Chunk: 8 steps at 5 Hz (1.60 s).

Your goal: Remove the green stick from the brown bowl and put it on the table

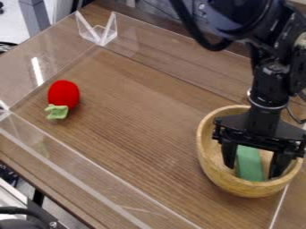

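Observation:
The brown bowl point(220, 175) sits at the right front of the table point(131, 107). Inside it lies the green stick point(250, 163), partly covered by my gripper. My gripper point(255, 158) points straight down into the bowl, open, with one finger on each side of the stick. Whether the fingertips point(226, 159) touch the stick or the bowl floor is not visible.
A red strawberry toy point(63, 96) with green leaves lies at the left of the table. Low clear acrylic walls point(96, 31) border the tabletop, and the bowl stands close to the right wall and the front edge.

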Each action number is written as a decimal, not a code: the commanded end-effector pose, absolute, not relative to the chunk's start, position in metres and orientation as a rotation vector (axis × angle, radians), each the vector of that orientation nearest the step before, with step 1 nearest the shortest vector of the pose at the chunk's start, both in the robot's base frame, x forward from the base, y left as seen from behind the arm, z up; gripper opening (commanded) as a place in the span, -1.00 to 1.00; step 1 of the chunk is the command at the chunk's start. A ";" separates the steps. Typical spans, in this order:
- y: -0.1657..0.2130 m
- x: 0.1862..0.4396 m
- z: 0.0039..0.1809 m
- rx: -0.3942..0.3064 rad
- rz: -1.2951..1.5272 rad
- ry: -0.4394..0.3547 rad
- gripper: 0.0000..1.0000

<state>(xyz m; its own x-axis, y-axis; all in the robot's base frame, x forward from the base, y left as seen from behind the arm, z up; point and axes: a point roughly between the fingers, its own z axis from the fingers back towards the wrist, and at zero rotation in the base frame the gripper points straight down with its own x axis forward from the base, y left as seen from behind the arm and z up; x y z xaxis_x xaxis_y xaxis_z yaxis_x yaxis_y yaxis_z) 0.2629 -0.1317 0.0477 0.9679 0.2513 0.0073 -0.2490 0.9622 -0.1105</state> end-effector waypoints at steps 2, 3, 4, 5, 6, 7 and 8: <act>-0.141 0.256 0.069 -0.135 0.333 -0.089 1.00; -0.144 0.254 0.081 -0.134 0.310 -0.089 1.00; -0.145 0.254 0.090 -0.132 0.286 -0.089 1.00; -0.138 0.253 0.087 -0.130 0.316 -0.092 1.00; -0.130 0.253 0.083 -0.129 0.346 -0.096 1.00; -0.125 0.255 0.083 -0.131 0.320 -0.097 1.00; -0.123 0.257 0.080 -0.135 0.296 -0.099 1.00</act>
